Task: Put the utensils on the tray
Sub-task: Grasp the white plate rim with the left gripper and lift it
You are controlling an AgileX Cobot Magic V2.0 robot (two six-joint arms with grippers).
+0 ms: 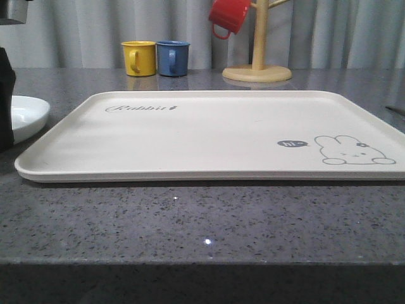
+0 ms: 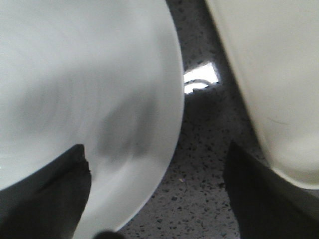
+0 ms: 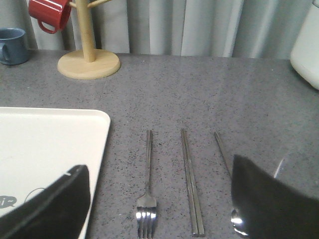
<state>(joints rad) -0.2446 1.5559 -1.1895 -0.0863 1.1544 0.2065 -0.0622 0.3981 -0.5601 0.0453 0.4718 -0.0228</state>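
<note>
A white plate (image 1: 25,114) is seen at the far left of the desk (image 1: 202,221) in the front view, just beside the tray (image 1: 209,136) with a narrow strip of desk between the two rims. The left hand (image 2: 159,199) is held low over that gap, its dark fingers (image 2: 45,199) spread apart and released, one over the plate rim and the other over the tray's edge; nothing is grasped. The cream tray, marked with "Rabbit" script and a bunny drawing, lies flat at the centre of the desk and carries nothing.

Behind the tray, at roughly 11 o'clock, a yellow mug (image 1: 139,57) and a blue mug (image 1: 173,57) stand touching. At about 1 o'clock a wooden mug tree (image 1: 257,66) stands with a red mug (image 1: 228,16) hung on it.

To the right of the tray, on bare desk, the fork (image 3: 147,191), the chopsticks (image 3: 191,181) and the spoon (image 3: 227,164) are laid side by side, apart from one another, handles pointing to 12 o'clock. The spoon's bowl is partly hidden by a finger of the right hand (image 3: 159,204), which is spread wide and holds nothing. A white vessel (image 3: 306,45) is noted at the far right edge.
</note>
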